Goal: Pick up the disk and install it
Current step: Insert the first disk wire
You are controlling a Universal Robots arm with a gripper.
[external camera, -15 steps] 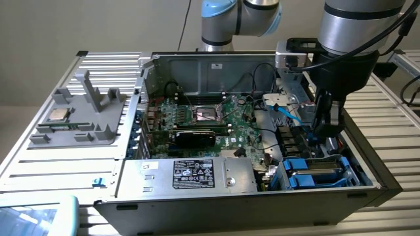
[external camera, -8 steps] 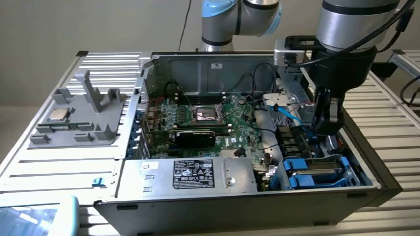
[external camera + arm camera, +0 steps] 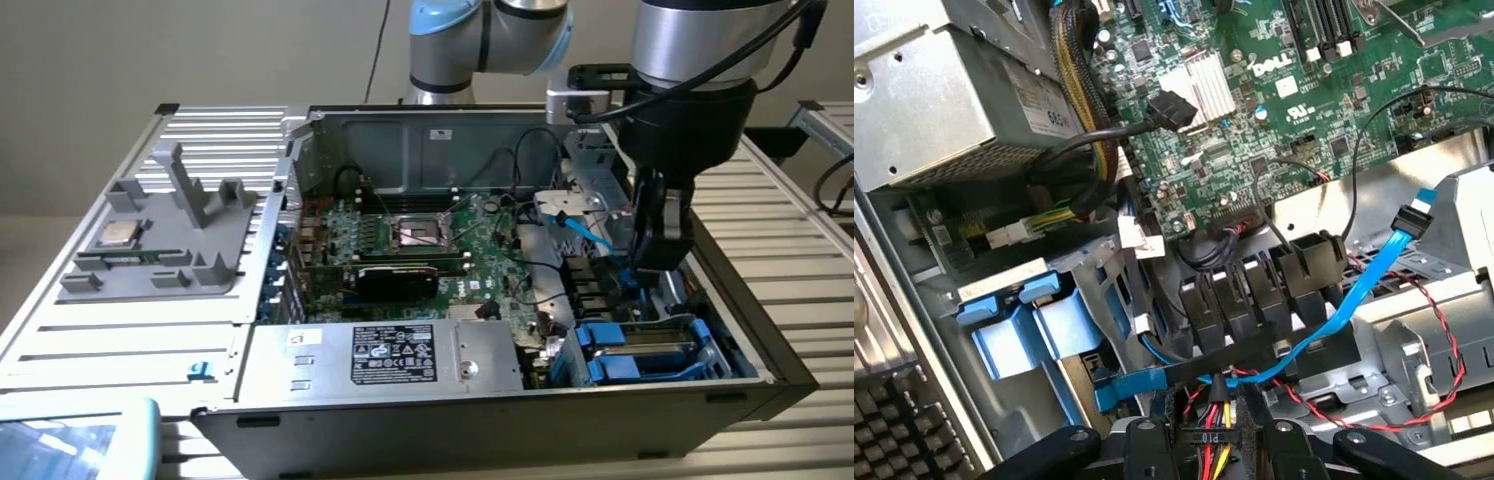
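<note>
The open computer case (image 3: 287, 200) lies on its side on the slatted table. My gripper (image 3: 661, 265) hangs inside it at the exterior view's right, behind the drive bay. In the wrist view my gripper (image 3: 1211, 438) has its two black fingers (image 3: 1144, 440) apart, and a connector with red and yellow wires (image 3: 1219, 450) shows in the gap. The connector sits between the fingers. A silver-grey slab in a blue frame, which I take for the disk (image 3: 667, 337), lies in the drive bay just in front of and below the gripper. Blue carrier parts (image 3: 1019, 325) show beside the bay wall.
A blue flat cable (image 3: 1354, 290) and a red-black twisted wire (image 3: 1444, 370) cross close under the fingers. The motherboard (image 3: 427, 235) fills the case middle. A silver box with a black label (image 3: 400, 355) sits at the front. A grey fixture (image 3: 160, 240) holding a small chip (image 3: 120, 235) stands outside, left.
</note>
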